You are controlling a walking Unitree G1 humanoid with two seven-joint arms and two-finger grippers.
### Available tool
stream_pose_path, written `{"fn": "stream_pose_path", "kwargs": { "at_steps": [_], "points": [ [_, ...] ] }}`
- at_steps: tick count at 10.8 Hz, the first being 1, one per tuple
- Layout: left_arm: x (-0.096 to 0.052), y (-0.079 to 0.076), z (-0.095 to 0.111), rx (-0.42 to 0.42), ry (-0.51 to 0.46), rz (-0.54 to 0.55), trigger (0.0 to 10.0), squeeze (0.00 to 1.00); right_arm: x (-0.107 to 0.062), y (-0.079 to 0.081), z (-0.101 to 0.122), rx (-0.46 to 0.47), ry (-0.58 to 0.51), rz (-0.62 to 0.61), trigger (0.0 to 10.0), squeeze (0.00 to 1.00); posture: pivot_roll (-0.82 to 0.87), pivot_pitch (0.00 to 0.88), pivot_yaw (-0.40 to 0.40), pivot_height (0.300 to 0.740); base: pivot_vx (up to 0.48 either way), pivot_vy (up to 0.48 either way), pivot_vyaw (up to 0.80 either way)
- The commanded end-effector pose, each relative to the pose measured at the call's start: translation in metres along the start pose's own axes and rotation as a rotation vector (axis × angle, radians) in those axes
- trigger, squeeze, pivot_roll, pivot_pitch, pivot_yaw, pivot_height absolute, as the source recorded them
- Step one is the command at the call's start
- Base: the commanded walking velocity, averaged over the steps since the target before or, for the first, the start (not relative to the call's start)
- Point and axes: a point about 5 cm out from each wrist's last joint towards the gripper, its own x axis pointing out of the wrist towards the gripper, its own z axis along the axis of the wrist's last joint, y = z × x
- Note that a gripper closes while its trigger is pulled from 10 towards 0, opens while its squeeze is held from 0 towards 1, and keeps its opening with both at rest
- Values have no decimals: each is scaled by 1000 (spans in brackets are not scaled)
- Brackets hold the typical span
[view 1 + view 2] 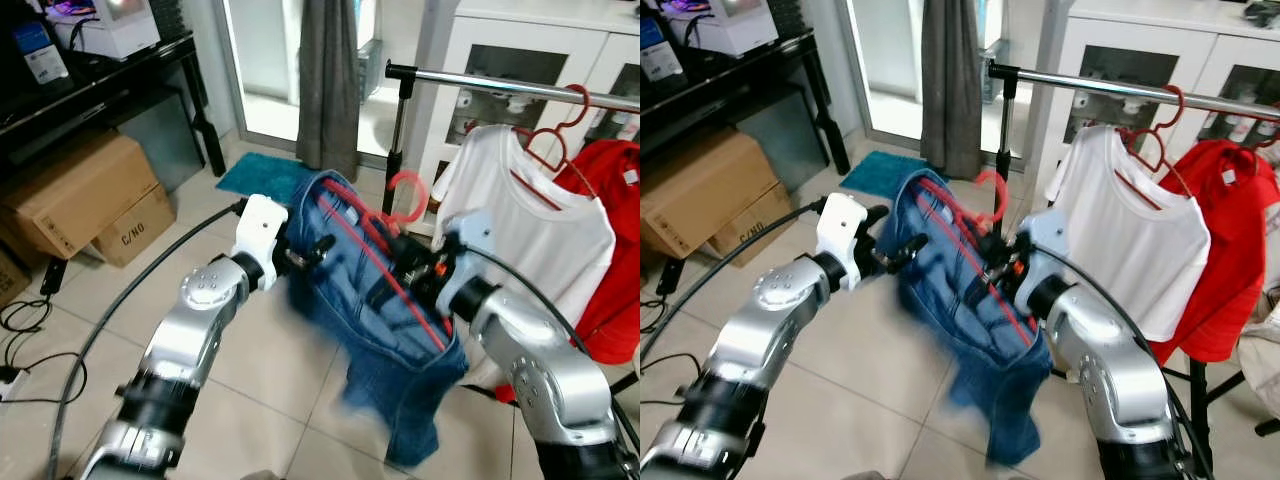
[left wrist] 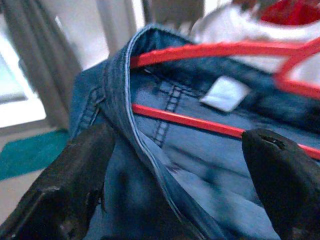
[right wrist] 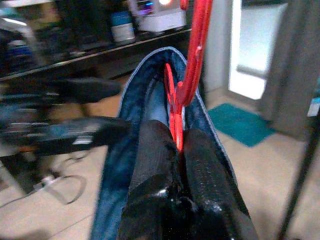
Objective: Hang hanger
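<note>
A red hanger (image 1: 405, 190) carries blue denim jeans (image 1: 390, 340) in front of me, its hook pointing up. My right gripper (image 3: 179, 145) is shut on the hanger's neck just below the hook, with denim on both sides of its fingers. My left gripper (image 1: 895, 235) is open at the left edge of the jeans, and the waistband (image 2: 125, 115) runs between its spread fingers. Behind and to the right, a metal clothes rail (image 1: 500, 85) holds a white T-shirt (image 1: 540, 230) and a red shirt (image 1: 615, 240) on red hangers.
A white cabinet (image 1: 530, 50) stands behind the rail. A grey curtain (image 1: 330, 80) and a teal mat (image 1: 265, 177) are by the doorway. At the left are cardboard boxes (image 1: 75, 190) under a black table (image 1: 100, 80), with cables (image 1: 20, 330) on the tiled floor.
</note>
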Motion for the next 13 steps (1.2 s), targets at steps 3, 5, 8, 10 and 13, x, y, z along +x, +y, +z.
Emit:
{"fn": "stream_pose_path", "kwargs": {
  "at_steps": [3,5,8,10,13],
  "points": [
    [8,7,-1,-26,10,24,4863,0,-2,20,14,13,-63,159,0,0,-76,0,66,740,0,0,0],
    [11,9,-6,-30,20,34,0,0,-4,24,17,30,-66,214,0,0,-73,0,69,740,0,0,0],
    [12,5,-5,-40,6,23,0,0,-9,18,14,28,-51,190,0,0,-76,0,62,740,0,0,0],
    [12,8,-7,-68,10,77,0,0,-9,17,15,31,-51,189,0,0,-79,0,75,740,0,0,0],
    [11,10,-8,-90,6,94,0,0,-8,17,16,45,-57,188,0,0,-75,0,60,740,0,0,0]
  ]
}}
